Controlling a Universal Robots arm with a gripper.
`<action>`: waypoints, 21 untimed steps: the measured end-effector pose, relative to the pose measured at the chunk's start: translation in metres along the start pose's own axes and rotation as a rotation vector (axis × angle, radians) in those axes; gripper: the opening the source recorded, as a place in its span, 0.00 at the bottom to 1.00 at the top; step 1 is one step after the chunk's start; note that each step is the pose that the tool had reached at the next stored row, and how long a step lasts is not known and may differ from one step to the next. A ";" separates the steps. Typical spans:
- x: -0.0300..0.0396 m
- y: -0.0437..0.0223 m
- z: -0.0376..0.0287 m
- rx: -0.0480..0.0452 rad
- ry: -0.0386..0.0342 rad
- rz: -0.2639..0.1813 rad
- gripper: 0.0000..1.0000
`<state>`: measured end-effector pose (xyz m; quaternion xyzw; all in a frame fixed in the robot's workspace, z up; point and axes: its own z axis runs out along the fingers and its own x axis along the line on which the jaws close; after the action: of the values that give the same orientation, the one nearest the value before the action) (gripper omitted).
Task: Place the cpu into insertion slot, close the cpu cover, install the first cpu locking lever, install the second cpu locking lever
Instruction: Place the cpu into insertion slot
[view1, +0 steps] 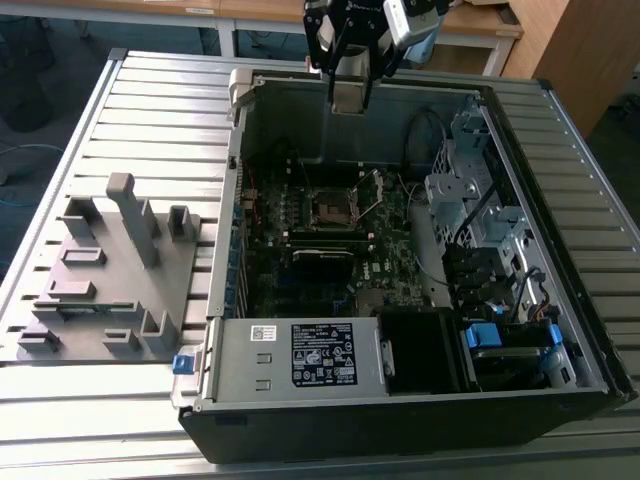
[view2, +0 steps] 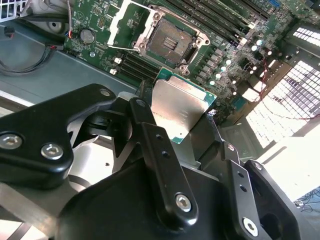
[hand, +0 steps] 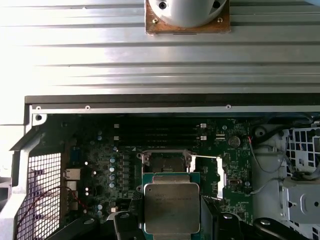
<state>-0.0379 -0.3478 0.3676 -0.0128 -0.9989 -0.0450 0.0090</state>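
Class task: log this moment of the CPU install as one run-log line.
gripper: shut on cpu, held clear of insertion slot | insertion slot: empty | cpu cover: open

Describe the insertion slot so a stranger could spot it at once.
Look inside the open computer case, at the green motherboard. The insertion slot is the small square dark socket with a silvery rim, its cpu cover raised beside it; the neighbouring black slots are long and narrow.

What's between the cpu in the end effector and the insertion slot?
Nothing blocks it: in the second wrist view, only a strip of motherboard separates the held cpu from the open insertion slot.
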 end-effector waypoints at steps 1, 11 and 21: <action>0.0000 -0.0001 0.0005 0.0001 0.0000 0.000 0.54; 0.0000 -0.0003 0.0034 0.0003 0.0002 0.000 0.54; -0.0001 -0.0005 0.0051 0.0002 0.0001 0.000 0.54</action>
<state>-0.0380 -0.3478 0.3625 -0.0128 -0.9989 -0.0449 0.0091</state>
